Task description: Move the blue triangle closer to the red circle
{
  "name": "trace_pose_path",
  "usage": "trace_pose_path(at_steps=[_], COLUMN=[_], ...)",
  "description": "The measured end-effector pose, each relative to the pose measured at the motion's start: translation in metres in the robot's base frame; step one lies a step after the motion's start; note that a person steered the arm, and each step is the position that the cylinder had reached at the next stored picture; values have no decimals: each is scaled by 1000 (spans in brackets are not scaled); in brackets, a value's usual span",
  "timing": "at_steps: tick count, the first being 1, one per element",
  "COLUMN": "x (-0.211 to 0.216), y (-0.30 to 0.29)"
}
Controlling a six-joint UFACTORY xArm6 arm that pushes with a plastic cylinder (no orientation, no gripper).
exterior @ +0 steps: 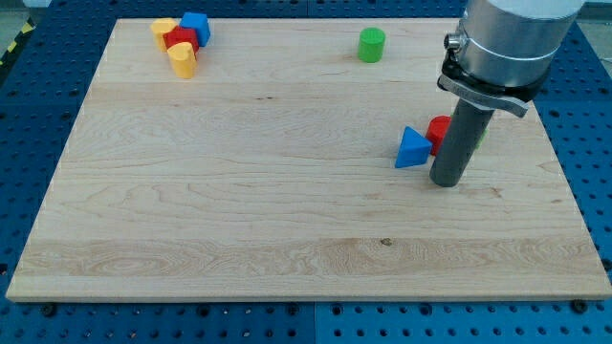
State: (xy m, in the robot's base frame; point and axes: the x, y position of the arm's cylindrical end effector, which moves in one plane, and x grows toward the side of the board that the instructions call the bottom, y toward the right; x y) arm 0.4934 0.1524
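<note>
The blue triangle (413,149) lies on the wooden board at the view's right of centre. The red circle (439,131) sits just to its upper right, touching or almost touching it, and is partly hidden behind my rod. My tip (447,182) rests on the board just to the right of and slightly below the blue triangle, close to it. A sliver of green shows behind the rod on its right side.
A green cylinder (372,44) stands near the view's top, right of centre. At the top left is a cluster: a blue block (196,26), a red block (179,40) and two yellow blocks (182,60). The board's right edge (564,172) is near the rod.
</note>
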Motion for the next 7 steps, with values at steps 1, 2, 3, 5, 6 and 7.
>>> trace_pose_path(at_steps=[1, 2, 3, 5, 6, 7], x=[0, -8, -36, -75, -79, -94], y=[-26, -46, -47, -47, -47, -50])
